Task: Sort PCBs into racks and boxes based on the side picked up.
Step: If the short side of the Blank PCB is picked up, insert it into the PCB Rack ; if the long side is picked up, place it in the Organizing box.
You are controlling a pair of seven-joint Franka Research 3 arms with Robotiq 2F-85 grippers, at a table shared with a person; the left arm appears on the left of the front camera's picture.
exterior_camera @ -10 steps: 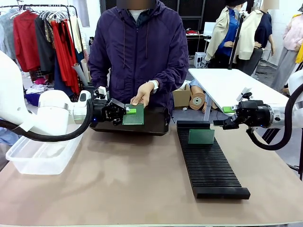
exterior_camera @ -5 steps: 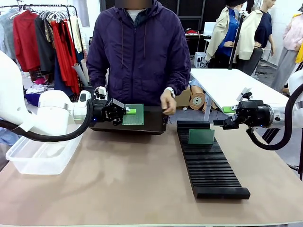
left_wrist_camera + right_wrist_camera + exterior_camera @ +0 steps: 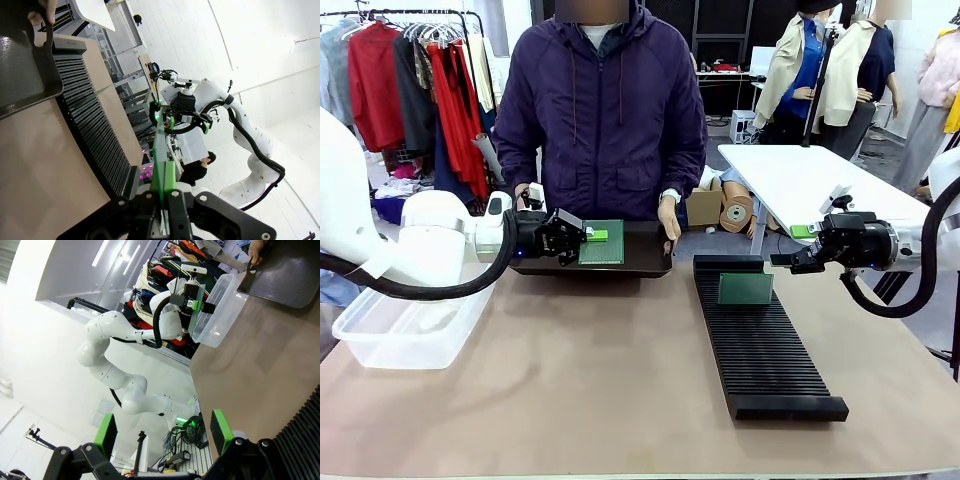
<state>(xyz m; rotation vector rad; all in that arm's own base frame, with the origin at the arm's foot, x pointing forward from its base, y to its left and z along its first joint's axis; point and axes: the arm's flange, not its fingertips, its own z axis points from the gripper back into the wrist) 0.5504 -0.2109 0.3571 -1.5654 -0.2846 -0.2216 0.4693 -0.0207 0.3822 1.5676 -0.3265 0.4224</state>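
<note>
My left gripper [image 3: 584, 238] is shut on the left edge of a green PCB [image 3: 604, 243], held just above the dark tray [image 3: 642, 262]. The left wrist view shows that PCB [image 3: 161, 150] edge-on, clamped between the left gripper [image 3: 165, 202] fingers. A second PCB [image 3: 745, 288] stands upright in a far slot of the long black rack [image 3: 765, 350]. My right gripper [image 3: 788, 262] hovers open to the right of the rack's far end, with nothing between its green pads [image 3: 220, 430]. The clear box [image 3: 410, 325] sits at the table's left edge, under my left arm.
A person in a purple jacket stands at the far side and holds the tray, with a hand [image 3: 668, 222] at its right handle. A white table [image 3: 800, 180] stands behind on the right, and a clothes rail at the back left.
The person's hand has left the PCB and gone to the tray's right handle. Both grippers have stayed where they were.
</note>
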